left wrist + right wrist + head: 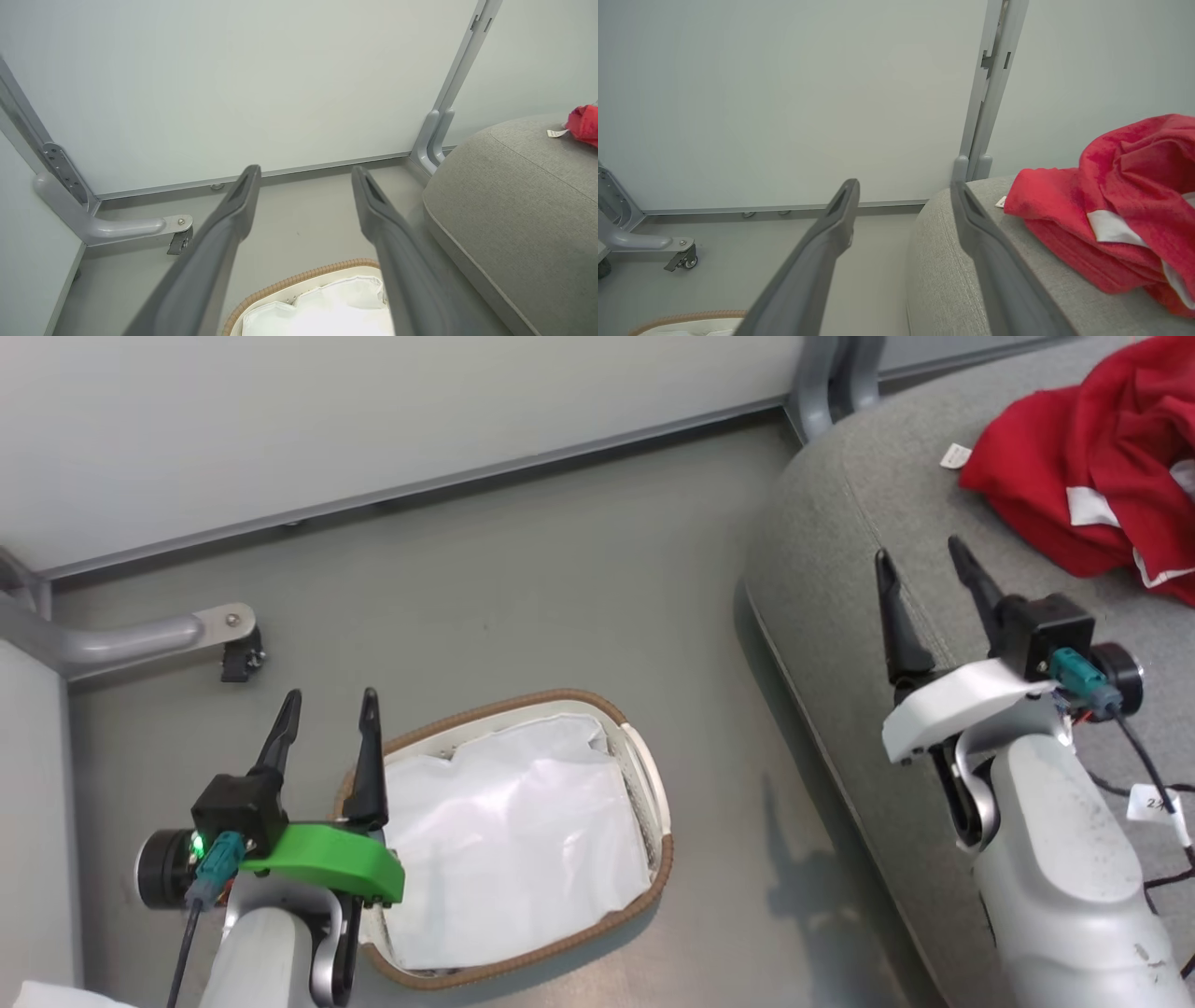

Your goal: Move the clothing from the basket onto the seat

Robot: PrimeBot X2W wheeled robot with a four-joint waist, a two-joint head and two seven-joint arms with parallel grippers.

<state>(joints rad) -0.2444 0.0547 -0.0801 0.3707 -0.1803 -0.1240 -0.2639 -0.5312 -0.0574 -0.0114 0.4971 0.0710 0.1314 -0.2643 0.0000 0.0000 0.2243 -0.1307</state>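
The red clothing (1092, 467) with white trim lies bunched on the grey seat (840, 532) at the upper right; it shows too in the right wrist view (1111, 205) and as a red edge (584, 123) in the left wrist view. On the floor stands the oval basket (653, 859) with its brown rim, and inside it I see just the white liner (513, 840). My left gripper (327, 709) is open over the basket's left rim, nothing between its fingers. My right gripper (920, 565) is open above the seat, left of the clothing, apart from it.
A pale partition wall (373, 411) runs along the back, with a grey metal foot and caster (233, 649) at the left and an upright post (831, 378) behind the seat. Grey floor (560, 569) lies between basket and seat. Cables (1148, 775) hang by my right forearm.
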